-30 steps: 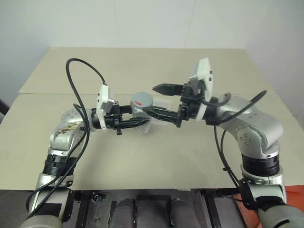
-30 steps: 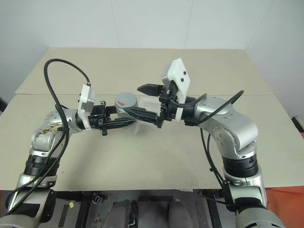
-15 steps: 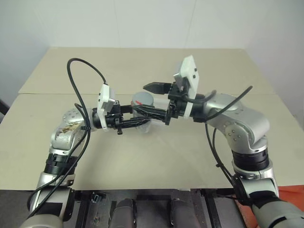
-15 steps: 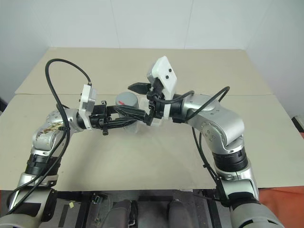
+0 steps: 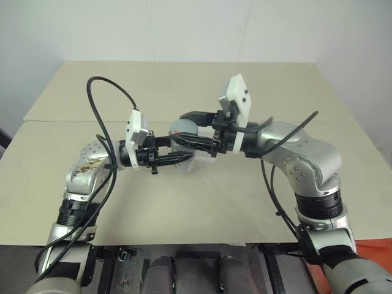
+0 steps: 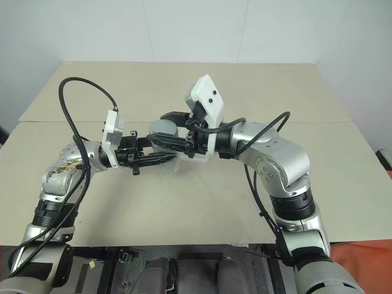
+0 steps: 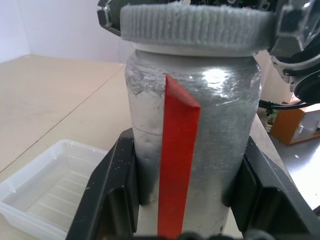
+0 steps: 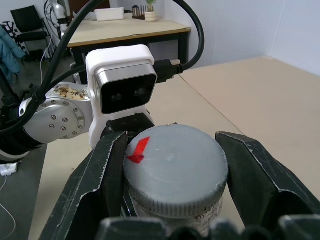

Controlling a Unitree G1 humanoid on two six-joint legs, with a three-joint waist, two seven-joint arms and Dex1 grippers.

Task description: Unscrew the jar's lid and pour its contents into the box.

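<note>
My left gripper holds the jar upright above the table, shut on its lower body; a red stripe runs down the jar's side. The grey lid with a red mark sits on top of the jar. My right gripper reaches in from the right and is shut on the lid, one finger on each side of it. The clear box lies on the table just to the right of the jar, partly showing. The contents are hidden inside the jar.
The beige table spreads wide around the arms, with a seam across its far half. Its front edge runs close below the arms. An orange-brown cabinet stands off the table's side.
My right gripper has come in leftward over the jar and closed its open fingers onto the lid. The left gripper and the jar have kept still.
</note>
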